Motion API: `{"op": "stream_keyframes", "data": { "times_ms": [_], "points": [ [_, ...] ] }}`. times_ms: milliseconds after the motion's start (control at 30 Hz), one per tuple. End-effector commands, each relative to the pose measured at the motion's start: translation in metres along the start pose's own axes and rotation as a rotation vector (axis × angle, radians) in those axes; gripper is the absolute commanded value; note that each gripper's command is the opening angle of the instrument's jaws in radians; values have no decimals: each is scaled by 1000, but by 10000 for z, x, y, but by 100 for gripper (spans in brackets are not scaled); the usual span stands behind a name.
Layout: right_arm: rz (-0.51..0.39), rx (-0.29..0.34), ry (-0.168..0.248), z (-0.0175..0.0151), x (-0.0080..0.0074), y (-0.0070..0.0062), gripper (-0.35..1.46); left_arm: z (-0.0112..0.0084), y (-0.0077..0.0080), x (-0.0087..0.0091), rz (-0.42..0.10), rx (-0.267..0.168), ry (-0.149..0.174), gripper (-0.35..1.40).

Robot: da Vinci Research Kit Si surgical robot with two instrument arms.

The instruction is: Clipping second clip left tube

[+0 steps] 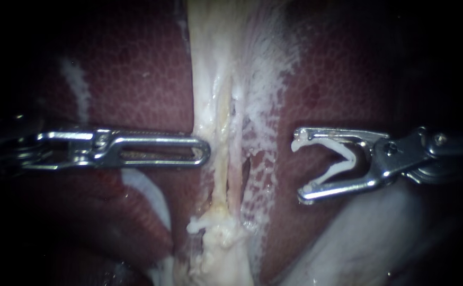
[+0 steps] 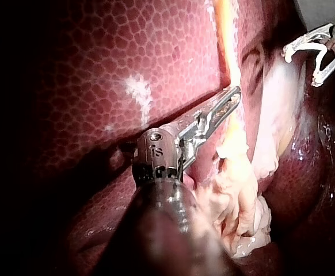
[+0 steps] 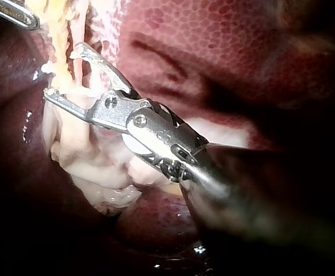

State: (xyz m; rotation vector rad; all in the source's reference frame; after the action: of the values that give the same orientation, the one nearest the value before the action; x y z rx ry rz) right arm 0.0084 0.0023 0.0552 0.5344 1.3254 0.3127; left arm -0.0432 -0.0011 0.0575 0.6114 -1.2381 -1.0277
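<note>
Right instrument [image 1: 299,168], well apart from left tube [image 1: 220,159], carries open white clip [image 1: 343,159] btwn both jaws. Left instrument [image 1: 206,151]: jaws pressed together, tip touching pale tissue [image 1: 202,106] beside tube. Tube prob. soft, slippery, thin; take it mid-stretch, gently.

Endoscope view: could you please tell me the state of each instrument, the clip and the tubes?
left instrument: jaws shut, empty, tip beside the tubes.
right instrument: jaws apart, carrying the clip, short of the tubes.
clip: open, not yet applied.
tubes: exposed, one clip already on the left one's lower end.
</note>
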Motion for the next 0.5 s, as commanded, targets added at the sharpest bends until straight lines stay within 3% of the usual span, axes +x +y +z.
{"op": "stream_keyframes", "data": {
  "times_ms": [33, 233, 500],
  "points": [
    [0, 0, 0, 0, 0, 0, 60, -1, 0, 0, 0, 0, 0, -35],
    [8, 8, 2, 9, -5, -3, 60, -7, -5, -7, -5, 4, 2, -35],
    [89, 36, 8, 45, -32, -10, 60, -31, -11, -28, -18, 5, 0, -35]
  ]
}}
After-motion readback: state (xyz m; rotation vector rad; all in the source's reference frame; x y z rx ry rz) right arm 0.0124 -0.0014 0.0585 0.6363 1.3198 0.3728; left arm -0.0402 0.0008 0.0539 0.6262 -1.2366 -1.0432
